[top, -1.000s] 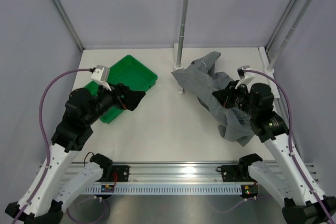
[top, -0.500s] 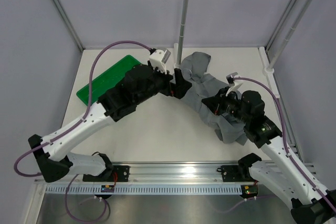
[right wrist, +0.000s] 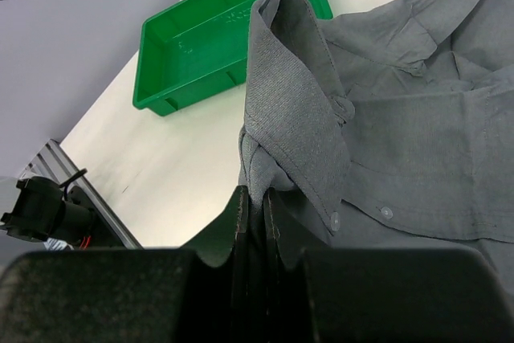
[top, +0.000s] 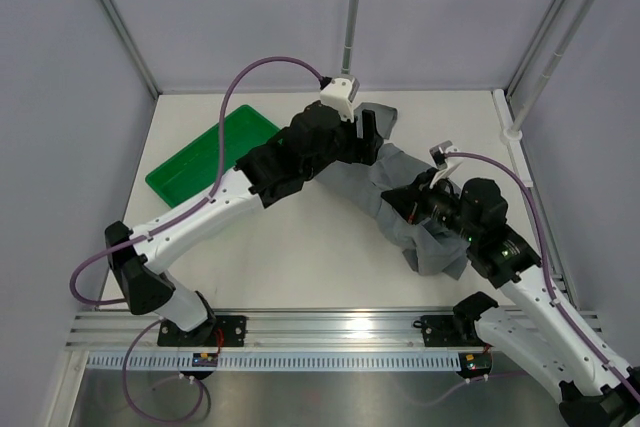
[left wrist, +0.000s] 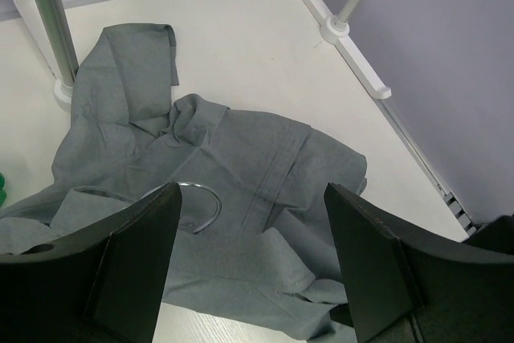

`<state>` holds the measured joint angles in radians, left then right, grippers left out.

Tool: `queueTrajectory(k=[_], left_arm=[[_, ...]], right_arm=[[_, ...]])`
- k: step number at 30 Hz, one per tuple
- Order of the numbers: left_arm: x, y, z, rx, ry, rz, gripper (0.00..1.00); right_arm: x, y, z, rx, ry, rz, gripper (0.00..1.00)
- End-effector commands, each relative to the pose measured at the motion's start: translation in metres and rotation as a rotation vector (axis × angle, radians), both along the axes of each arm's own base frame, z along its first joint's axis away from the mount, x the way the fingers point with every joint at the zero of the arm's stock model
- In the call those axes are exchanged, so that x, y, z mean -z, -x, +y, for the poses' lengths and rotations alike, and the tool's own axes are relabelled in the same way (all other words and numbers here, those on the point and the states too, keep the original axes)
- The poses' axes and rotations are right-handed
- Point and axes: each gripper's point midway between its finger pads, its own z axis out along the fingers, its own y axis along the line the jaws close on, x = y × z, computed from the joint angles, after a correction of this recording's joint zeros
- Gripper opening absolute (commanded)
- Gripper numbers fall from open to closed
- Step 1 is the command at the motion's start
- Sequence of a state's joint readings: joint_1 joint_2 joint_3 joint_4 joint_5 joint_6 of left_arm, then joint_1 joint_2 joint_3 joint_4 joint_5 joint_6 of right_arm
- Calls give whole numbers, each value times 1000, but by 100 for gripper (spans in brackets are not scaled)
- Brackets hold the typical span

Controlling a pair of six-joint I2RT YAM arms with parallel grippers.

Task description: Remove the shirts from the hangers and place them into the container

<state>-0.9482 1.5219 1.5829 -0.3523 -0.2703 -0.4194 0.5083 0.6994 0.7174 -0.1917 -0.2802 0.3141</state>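
Top external view sets it up: the big plain grey long-sleeved fabric shirt (top: 395, 169) sprawls crumpled on the white surface (top: 300, 257), off to the right of the shallow bright green plastic tray (top: 190, 169), none of it inside. That cloth looks soft and light. It will sag and trail rather than keep a shape, so one pinch won't carry it cleanly. Better to take the thick stitched collar or a shoulder seam, with a second hold further along. The right tool (right wrist: 255, 198) is clamped on a folded band of the shirt, collar by the look of it, and holds that edge up off the heap. The left arm reaches long and high past the tray's right corner, wrist tipped down over the shirt end nearer the tray. The left tool (left wrist: 251, 238) has its fingers spread wide, nothing between them, hanging above the cloth. Just below it a loop of bright wire (left wrist: 217, 208) peeks from the folds, likely the hanger's hook, so watch for snagging
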Motion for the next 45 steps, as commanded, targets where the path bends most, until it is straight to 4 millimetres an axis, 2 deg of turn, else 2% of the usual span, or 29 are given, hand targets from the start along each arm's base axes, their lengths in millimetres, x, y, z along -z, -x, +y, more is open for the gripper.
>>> queueTrajectory(k=[1,8,15,19,24,31,34,35,36,37,39,40,41,42,43,44,45], left_arm=[[-20,-11,0,-62,36,-25,75],[-3,-12,-3,-74,21,13,72],[7,-15,-10,-77,7,47,66],[11,-19,-12,-90,3,58,65],[5,-23,-14,-91,9,24,61],[-7,-28,-15,-84,16,-41,38],[-13,-28,-16,-68,18,-71,22],[-16,-28,-17,-60,16,-89,9],[-20,-26,-17,-46,21,-101,4],[-20,-25,-17,-35,15,-111,0],[-30,-21,-18,4,23,-153,0],[-26,-18,-18,24,9,-166,0],[-33,-16,-18,46,10,-205,0],[-34,-12,-20,79,7,-222,0],[-33,-7,-17,103,-2,-239,0],[-36,-5,-16,126,-20,-273,0],[-37,-1,-16,156,-27,-287,0]], right_arm=[[-43,6,4,-31,-57,-129,0],[-44,8,4,-39,-52,-134,0],[-50,10,4,-44,-54,-147,0],[-50,10,2,-39,-43,-152,0],[-47,10,4,-52,-37,-150,0],[-43,12,3,-56,-35,-151,0],[-43,15,4,-66,-35,-149,0],[-43,16,4,-68,-36,-147,1],[-44,17,3,-69,-37,-148,1],[-43,19,3,-74,-35,-146,5],[-46,21,3,-83,-35,-153,10],[-45,24,3,-93,-30,-149,14],[-45,25,3,-98,-28,-146,25],[-50,27,4,-107,-27,-154,30],[-46,29,4,-122,-13,-130,35],[-52,31,5,-132,-13,-133,46],[-54,33,5,-140,-7,-128,50]])
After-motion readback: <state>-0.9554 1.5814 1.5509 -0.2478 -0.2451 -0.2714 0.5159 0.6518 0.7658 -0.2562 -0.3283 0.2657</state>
